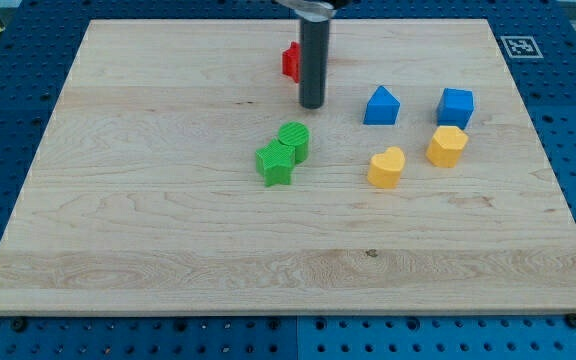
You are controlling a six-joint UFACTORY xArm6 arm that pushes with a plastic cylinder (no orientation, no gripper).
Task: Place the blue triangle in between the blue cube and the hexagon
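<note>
The blue triangle (381, 105) lies right of centre near the view's top. The blue cube (456, 106) sits to its right with a gap between them. The yellow hexagon (447, 146) lies just below the blue cube, almost touching it. My tip (312, 105) rests on the board to the left of the blue triangle, about a block's width away from it, at the same height in the view.
A red block (290, 62) is partly hidden behind the rod near the view's top. A yellow heart (386, 167) lies below the blue triangle. A green star (276, 163) and a green round block (294, 140) touch each other below my tip.
</note>
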